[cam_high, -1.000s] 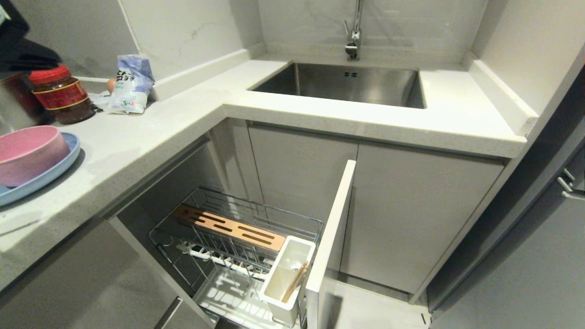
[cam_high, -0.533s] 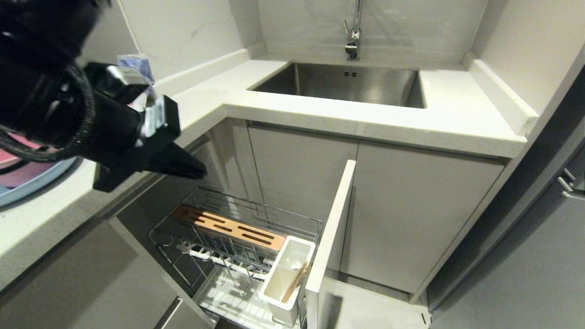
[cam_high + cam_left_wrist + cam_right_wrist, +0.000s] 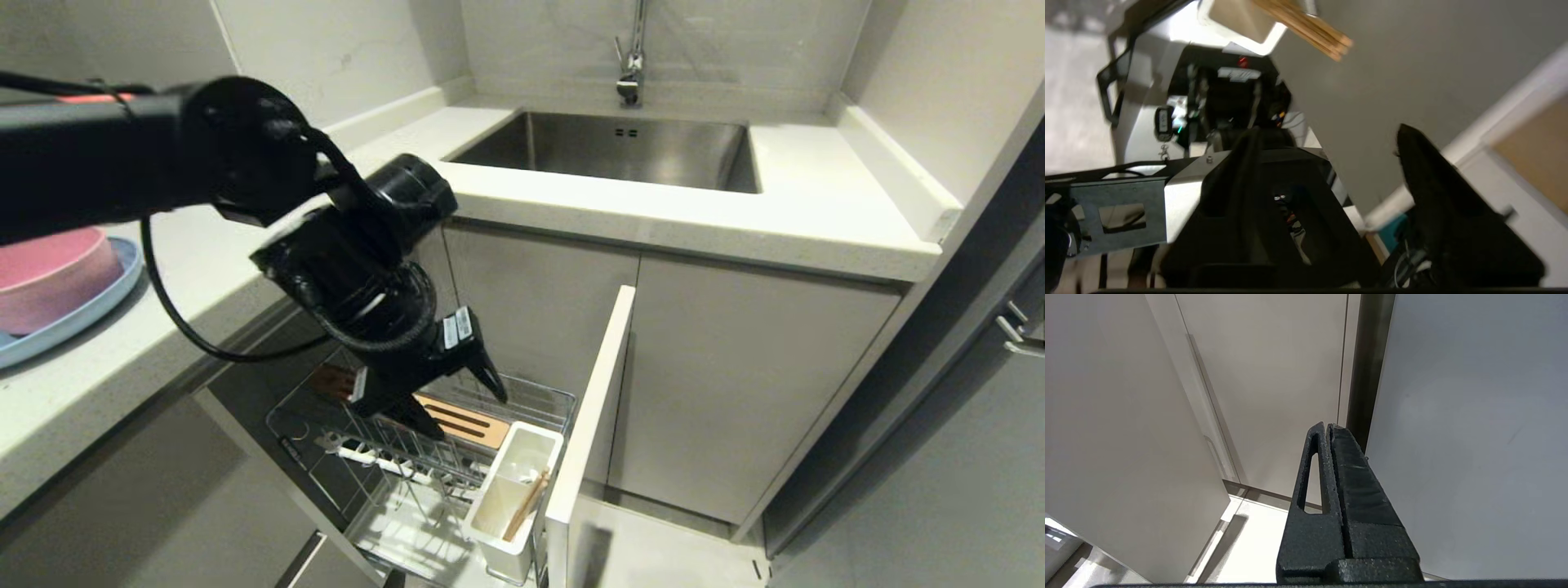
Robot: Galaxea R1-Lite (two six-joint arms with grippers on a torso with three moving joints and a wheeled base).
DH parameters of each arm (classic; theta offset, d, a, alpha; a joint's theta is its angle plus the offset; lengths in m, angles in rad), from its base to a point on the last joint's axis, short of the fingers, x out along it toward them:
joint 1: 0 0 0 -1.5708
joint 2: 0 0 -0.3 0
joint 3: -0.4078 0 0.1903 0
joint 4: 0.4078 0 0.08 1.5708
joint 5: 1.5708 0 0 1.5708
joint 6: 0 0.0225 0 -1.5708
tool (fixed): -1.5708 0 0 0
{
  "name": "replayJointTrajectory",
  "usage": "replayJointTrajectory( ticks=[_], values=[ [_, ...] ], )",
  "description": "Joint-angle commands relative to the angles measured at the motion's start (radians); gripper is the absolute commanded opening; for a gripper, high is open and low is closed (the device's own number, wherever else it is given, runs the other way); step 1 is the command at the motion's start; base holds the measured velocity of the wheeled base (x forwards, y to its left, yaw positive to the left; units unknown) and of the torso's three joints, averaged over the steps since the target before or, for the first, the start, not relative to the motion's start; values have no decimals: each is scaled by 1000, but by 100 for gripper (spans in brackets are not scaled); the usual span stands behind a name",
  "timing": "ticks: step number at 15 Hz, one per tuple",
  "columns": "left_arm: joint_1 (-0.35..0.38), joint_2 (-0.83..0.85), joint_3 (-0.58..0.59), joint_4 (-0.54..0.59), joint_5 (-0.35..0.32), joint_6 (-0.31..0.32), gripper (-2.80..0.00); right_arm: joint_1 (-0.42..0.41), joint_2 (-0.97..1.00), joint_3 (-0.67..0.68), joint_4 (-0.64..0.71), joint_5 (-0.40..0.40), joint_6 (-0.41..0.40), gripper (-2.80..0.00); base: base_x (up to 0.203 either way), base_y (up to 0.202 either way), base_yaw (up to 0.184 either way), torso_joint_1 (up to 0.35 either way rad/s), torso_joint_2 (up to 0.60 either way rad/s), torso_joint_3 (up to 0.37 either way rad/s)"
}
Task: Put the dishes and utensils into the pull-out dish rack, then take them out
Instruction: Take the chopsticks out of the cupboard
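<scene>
A matte pink round bowl (image 3: 49, 273) sat on a pale-blue oval plate (image 3: 82, 314). The chrome wire rack (image 3: 408, 457) carried an orange-brown slotted wooden bar (image 3: 461, 420), a white plastic cup (image 3: 514, 498) and light tan wooden chopsticks (image 3: 526, 502).

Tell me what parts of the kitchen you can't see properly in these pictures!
- Wooden bar in the dish rack, head view: its middle is hidden behind the left gripper.
- Blue plate and pink bowl, head view: cut off by the picture's edge.
- Fork: not visible in any view.
- Chopsticks, left wrist view: blurred, lower ends hidden inside the white cup.
</scene>
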Motion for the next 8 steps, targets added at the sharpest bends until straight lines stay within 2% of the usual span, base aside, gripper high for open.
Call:
replayJointTrajectory(
  ticks=[1,5,8],
  values=[
    [5,159,-4,8,-2,-9,0,0,-1,26,-1,0,1,-280,0,0,0,0,0,0],
    [9,292,-10,-14,-8,-11,0,0,-1,26,-1,0,0,-280,0,0,0,0,0,0],
    [9,323,-11,-20,-56,-9,0,0,-1,26,-1,0,0,-280,0,0,0,0,0,0]
  ],
)
